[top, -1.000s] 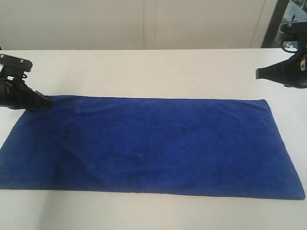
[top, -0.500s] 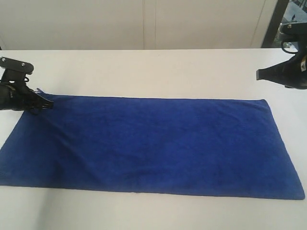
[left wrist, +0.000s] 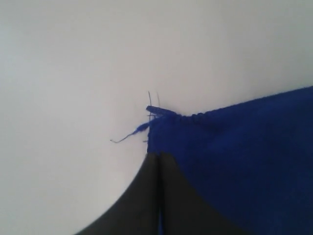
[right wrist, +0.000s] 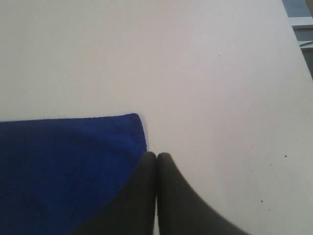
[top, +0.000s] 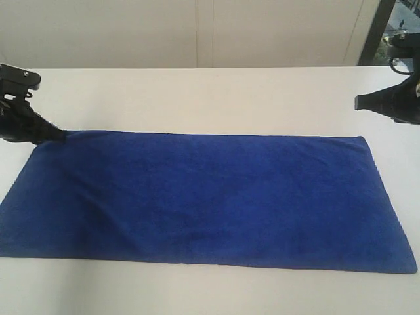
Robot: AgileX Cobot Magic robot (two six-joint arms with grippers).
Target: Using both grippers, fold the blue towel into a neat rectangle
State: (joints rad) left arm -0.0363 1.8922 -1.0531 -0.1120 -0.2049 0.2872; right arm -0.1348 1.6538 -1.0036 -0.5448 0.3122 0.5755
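Note:
The blue towel [top: 210,197] lies spread flat on the white table [top: 197,98], long side running left to right. My left gripper [top: 58,136] is at its far left corner, jaws shut and empty just above the cloth there. In the left wrist view the jaw tips [left wrist: 157,155] meet at the towel [left wrist: 244,161] corner, with no cloth between them and a loose thread [left wrist: 129,135] trailing off. My right gripper [top: 358,102] hovers shut and empty, beyond the far right corner. In the right wrist view its tips [right wrist: 156,155] sit just beside the towel [right wrist: 63,166] corner.
A pale wall [top: 197,33] stands behind the table's far edge. A dark upright post [top: 375,29] stands at the back right. Bare table surrounds the towel on all sides.
The left gripper has shifted slightly back and left at the towel's far left corner. The right gripper has edged a little to the right. The towel lies as before.

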